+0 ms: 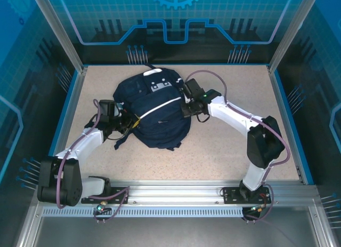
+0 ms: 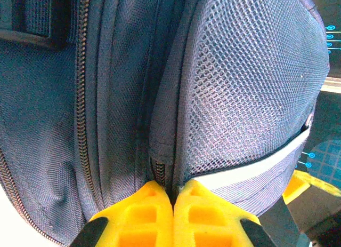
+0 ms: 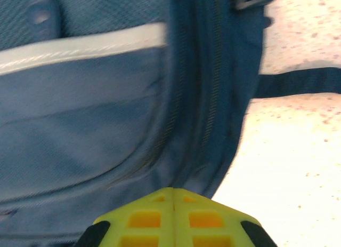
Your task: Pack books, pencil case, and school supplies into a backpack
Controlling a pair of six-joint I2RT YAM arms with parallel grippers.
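Left fingers [image 2: 141,215] pinch the backpack [image 1: 152,113] at its zipper seam; right fingers [image 3: 208,217] press clenched against its side. Zipping seems in hand; next needs a steady pull.

The backpack [image 1: 154,105] is soft navy fabric with thin white stripes and a white dotted patch [image 1: 160,87] near its far end. It lies bulging near the middle of the speckled bench [image 1: 229,145], a dark strap [image 1: 121,142] trailing at its near-left side. A mesh side pocket [image 2: 250,87] sits beside a zipper [image 2: 81,97].
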